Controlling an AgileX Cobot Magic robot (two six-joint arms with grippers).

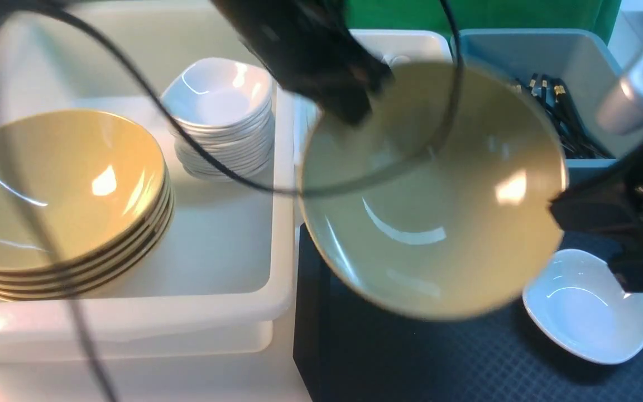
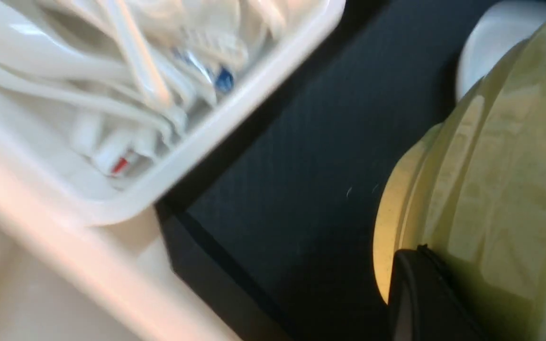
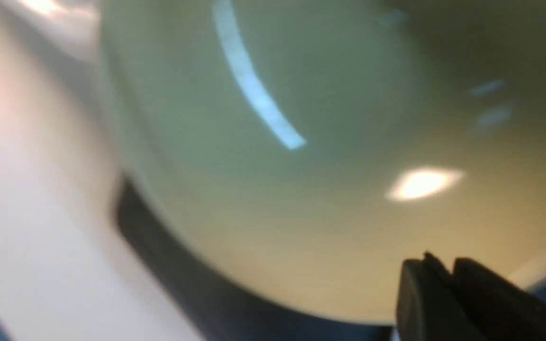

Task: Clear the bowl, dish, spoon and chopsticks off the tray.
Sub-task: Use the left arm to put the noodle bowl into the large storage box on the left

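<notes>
One large bowl (image 1: 433,223), glossy olive-yellow inside, was held aloft over the far left part of the tray (image 1: 388,357), tilted, its hollow facing the robot. One left gripper (image 1: 374,92), closed on the bowl's far left rim, its fingers pinching the wall. One right gripper (image 1: 572,212), fingertips drawn together, stood at the bowl's right rim; whether it had the rim between its fingers could not be told. One dish (image 1: 589,307), white and rounded-square, lay on the right part of the black tray, hollow up, near the right gripper and partly covered by it in the front view. One big white bin (image 1: 221,240), to the left of the tray, contained two stacks: several matching bowls (image 1: 65,195), nested at the near left, and many small white dishes (image 1: 221,117), piled at the far right. One smaller white bin (image 2: 259,94), beyond the tray, held a jumble of white spoons (image 2: 135,61), blurred. One grey-blue bin (image 1: 550,50), far right, held a bundle of black chopsticks (image 1: 561,111) with gold bands. Which spoon or chopsticks belonged to the set could not be told. One dark cable (image 1: 226,173) looped across the front view, before bin and bowl.
</notes>
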